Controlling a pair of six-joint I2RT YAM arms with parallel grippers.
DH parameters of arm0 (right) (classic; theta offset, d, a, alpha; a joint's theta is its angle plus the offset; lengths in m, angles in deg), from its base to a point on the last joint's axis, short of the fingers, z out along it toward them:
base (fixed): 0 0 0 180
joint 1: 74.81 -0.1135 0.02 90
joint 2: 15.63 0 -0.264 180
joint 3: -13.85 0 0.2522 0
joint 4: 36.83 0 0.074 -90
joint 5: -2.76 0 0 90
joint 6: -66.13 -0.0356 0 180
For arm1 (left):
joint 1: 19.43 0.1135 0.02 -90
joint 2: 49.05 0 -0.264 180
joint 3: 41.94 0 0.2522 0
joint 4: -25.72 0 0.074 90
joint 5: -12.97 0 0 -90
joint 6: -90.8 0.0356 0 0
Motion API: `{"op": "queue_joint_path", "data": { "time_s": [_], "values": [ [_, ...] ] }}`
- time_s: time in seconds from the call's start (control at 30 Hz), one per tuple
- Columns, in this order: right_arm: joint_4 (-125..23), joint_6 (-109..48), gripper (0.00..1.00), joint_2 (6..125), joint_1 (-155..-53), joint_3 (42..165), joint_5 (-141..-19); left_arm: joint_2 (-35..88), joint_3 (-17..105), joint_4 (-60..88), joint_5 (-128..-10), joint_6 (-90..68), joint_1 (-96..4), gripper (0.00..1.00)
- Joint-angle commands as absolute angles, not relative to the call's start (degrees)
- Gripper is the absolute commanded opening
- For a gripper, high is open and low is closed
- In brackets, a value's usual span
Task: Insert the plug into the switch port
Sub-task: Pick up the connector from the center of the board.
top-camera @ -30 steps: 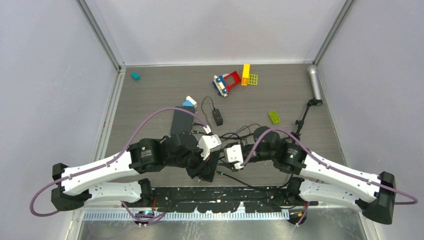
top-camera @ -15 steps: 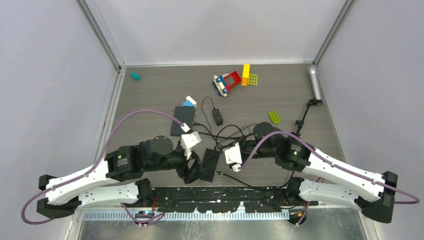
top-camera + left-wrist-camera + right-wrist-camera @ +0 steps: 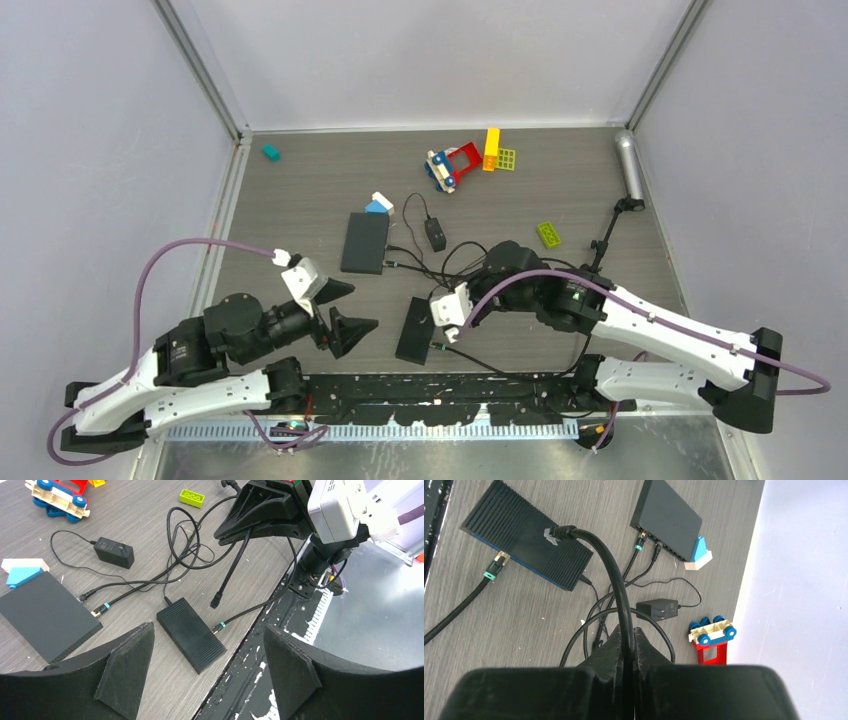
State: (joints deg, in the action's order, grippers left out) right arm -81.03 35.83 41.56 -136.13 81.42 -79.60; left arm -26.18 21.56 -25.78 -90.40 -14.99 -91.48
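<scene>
Since a second ago the left arm has drawn back from the switch (image 3: 524,540) to the left near side of the table (image 3: 300,190), and the left gripper (image 3: 364,305), then pressed together low over the switch, now hangs with its fingers spread wide and nothing between them. The right gripper (image 3: 628,632), open a second ago, has closed and moved away from the switch. Its fingers are pressed together on a thick black cable (image 3: 616,580), pinching it some way back from the end. The cable arches forward and down from the grip. The plug (image 3: 555,532) at the cable's end hangs free above the switch's ribbed top, in no port. The switch lies flat near the table's front edge, between the two grippers. Another cable with a teal-banded plug (image 3: 494,567) is already seated in the switch's right side. A larger black box (image 3: 365,242) lies farther back, with loose cables trailing between it and the switch.
</scene>
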Motion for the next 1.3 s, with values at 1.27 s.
{"op": "queue_joint_path", "data": {
  "time_s": [1.27],
  "values": [
    [-47.33, -4.01, 0.0, 10.76, -136.52, 65.47, -65.65, -20.5, 15.97, 7.33, -60.67, -6.79, -91.68, 0.54]
  ]
}}
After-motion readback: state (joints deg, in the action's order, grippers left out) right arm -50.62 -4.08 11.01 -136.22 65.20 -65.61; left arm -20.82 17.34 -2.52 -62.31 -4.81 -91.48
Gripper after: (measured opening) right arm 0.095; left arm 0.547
